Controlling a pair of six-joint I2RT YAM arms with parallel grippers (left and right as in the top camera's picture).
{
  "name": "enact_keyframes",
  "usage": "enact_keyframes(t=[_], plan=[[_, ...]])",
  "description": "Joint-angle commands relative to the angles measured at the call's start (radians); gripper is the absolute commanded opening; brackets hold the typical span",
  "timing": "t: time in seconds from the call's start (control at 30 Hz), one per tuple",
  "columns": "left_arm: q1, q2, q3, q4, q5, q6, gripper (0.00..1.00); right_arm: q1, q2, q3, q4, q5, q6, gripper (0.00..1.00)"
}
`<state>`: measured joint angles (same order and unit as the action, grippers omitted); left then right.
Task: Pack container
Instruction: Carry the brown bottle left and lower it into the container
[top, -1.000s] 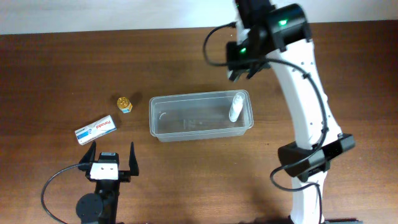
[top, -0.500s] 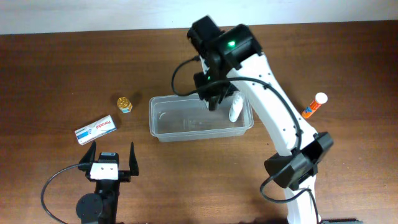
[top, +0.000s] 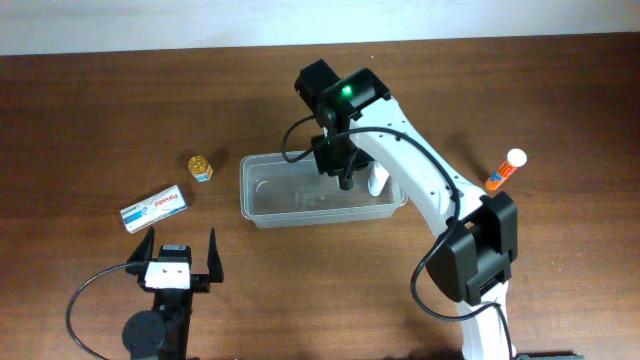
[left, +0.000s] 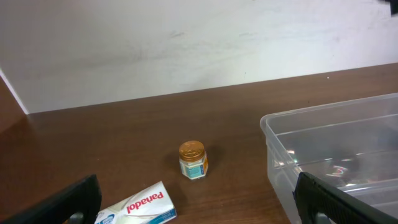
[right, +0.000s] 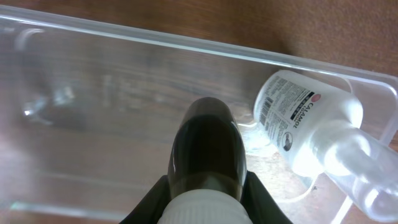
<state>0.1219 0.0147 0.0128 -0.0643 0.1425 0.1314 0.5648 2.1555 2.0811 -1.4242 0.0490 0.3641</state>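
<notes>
light: bright, even | glare: glints on container (right: 56, 99) floor | blur: dark bottle (right: 208, 149) close, soft

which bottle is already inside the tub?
The white bottle at the container's right end. The dark bottle is held in the right claw; the orange-and-white one lies outside.

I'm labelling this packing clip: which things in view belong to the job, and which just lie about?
In the job: container, white bottle lying in it, dark bottle held over it by the right gripper.
Lying about: Panadol box, gold-lidded jar, orange-and-white tube, all outside the container; left gripper, open and empty.
</notes>
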Motion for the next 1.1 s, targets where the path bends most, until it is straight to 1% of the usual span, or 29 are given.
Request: enact_keyframes(t=[0.0,0.23,0.43,0.63,0.9,0.97,1.0,1.03,1.07], plan=[[-0.001,-0.009,-0.004,-0.004,0.000,0.013,0.99,-0.001,-0.023,-0.051,0.026,0.065,0.037,0.23],[-0.001,-0.009,-0.004,-0.004,0.000,0.013,0.99,-0.026,-0.023,-0.113,0.083,0.069,0.050,0.23],[-0.001,-0.008,-0.004,-0.004,0.000,0.013,0.99,-0.053,-0.023,-0.164,0.146,0.068,0.101,0.23],[-0.001,-0.009,-0.004,-0.004,0.000,0.013,0.99,-0.056,-0.023,-0.227,0.218,0.059,0.114,0.23],[-0.001,-0.009,-0.004,-0.004,0.000,0.013,0.99,-0.056,-0.023,-0.233,0.248,0.034,0.125,0.24],[-0.001,-0.009,-0.004,-0.004,0.000,0.013,0.99,-0.056,-0.023,-0.233,0.247,0.032,0.143,0.25],[-0.001,-0.009,-0.004,-0.004,0.000,0.013,0.99,-0.056,-0.023,-0.233,0.247,0.030,0.143,0.31],[-0.001,-0.009,-0.004,-0.004,0.000,0.013,0.99,-0.056,-0.023,-0.233,0.248,0.030,0.143,0.35],[-0.001,-0.009,-0.004,-0.004,0.000,0.013,0.99,-0.056,-0.023,-0.233,0.247,0.030,0.143,0.35]])
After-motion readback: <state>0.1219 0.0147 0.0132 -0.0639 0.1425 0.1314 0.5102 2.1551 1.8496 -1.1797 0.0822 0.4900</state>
